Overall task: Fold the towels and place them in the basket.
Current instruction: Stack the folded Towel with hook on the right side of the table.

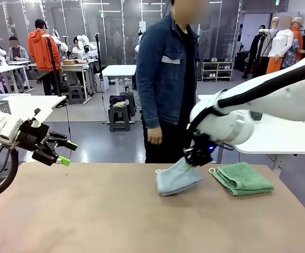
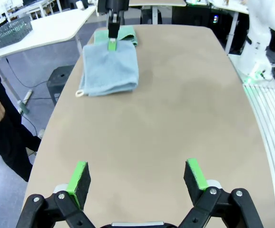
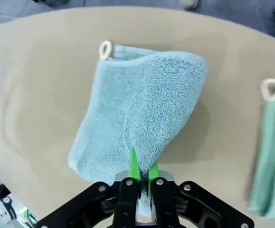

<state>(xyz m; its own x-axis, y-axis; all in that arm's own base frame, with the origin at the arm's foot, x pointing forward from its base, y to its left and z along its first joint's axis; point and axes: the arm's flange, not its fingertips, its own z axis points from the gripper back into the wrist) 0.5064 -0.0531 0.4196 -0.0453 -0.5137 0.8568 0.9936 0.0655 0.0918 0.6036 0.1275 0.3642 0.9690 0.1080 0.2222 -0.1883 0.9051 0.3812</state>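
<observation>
My right claw (image 3: 140,176) is pinched tight on the nubby grey-blue towel (image 3: 140,111), lifting one edge off the smooth tan bench (image 1: 115,211). The folded mint towel (image 1: 242,178) lies beside it. My left claw (image 2: 137,178) hangs wide open, empty. A lattice basket (image 2: 11,32), I think, sits on a far table.

Tan matte counter (image 1: 115,211), rounded far edge: pale grey-blue towel (image 1: 178,178) lying right of centre near that edge, one corner raised, mint green towel (image 1: 242,178) folded flat just beside it, apart
</observation>
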